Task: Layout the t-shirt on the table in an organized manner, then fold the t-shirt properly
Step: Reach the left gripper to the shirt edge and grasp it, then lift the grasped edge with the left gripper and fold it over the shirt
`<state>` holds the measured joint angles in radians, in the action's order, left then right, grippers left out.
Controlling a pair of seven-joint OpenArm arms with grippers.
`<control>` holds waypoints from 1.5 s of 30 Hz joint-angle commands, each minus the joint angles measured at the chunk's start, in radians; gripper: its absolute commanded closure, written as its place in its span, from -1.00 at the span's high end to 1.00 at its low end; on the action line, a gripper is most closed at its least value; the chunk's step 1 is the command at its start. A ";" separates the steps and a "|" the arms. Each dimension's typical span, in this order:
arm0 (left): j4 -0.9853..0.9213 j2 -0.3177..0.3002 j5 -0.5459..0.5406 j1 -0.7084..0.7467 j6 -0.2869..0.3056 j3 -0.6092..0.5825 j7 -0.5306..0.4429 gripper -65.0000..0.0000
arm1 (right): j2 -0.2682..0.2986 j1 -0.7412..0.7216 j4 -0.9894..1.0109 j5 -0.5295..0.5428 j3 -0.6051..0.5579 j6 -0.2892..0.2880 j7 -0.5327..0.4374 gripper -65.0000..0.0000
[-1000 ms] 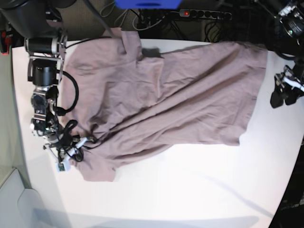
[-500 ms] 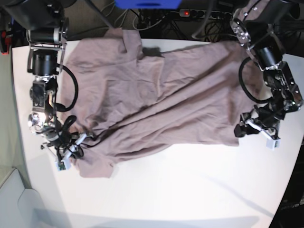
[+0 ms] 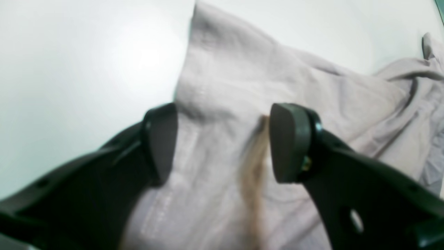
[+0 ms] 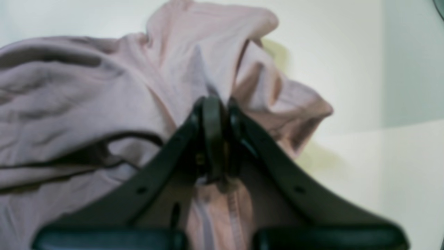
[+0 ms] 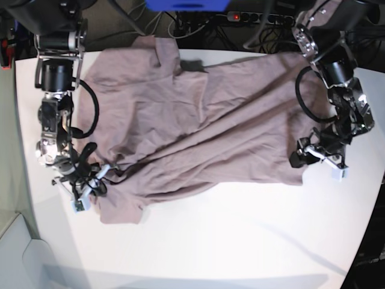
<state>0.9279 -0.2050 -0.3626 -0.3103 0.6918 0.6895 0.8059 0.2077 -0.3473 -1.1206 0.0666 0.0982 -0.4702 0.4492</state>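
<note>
The mauve-brown t-shirt [image 5: 204,126] lies spread and wrinkled across the white table [image 5: 240,241]. At the shirt's lower left, my right gripper [image 5: 90,185] is shut on a bunched fold of cloth. In the right wrist view the right gripper [image 4: 216,114] pinches the t-shirt [image 4: 104,86], which rises in a ridge. My left gripper [image 5: 305,158] hovers at the shirt's lower right corner. In the left wrist view the left gripper [image 3: 225,139] is open. Its fingers [image 3: 289,139] straddle the hem of the t-shirt [image 3: 242,80], with bare table [image 3: 86,52] to the left.
A power strip [image 5: 258,18] and cables lie behind the table's far edge, beside a blue object [image 5: 186,5]. The table's left edge runs close to my right arm [image 5: 57,90]. A pale grey surface [image 5: 15,253] sits at the lower left corner.
My left arm swung in from the table's right edge and now sits at the shirt's lower right corner, a bit further in than half a second ago. The right gripper keeps its hold, shifted slightly.
</note>
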 commanded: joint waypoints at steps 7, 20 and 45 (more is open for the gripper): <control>0.012 -0.015 -0.023 0.003 0.006 -0.103 -0.021 0.03 | 0.009 -0.026 -0.019 0.011 0.004 0.000 -0.020 -1.00; 0.150 -0.015 -0.115 0.063 0.006 -0.123 -0.010 -0.99 | 0.011 -0.012 -0.019 0.011 0.004 0.000 -0.020 -1.00; 0.893 0.178 0.458 0.560 0.006 -0.634 0.008 -0.99 | 0.008 -0.012 -0.040 0.011 0.004 0.000 -0.020 -1.00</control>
<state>1.8027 -0.0292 0.1173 0.2619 0.6994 0.0528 0.8383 0.2077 -0.3321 -1.1408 0.0631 0.0994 -0.4702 0.4545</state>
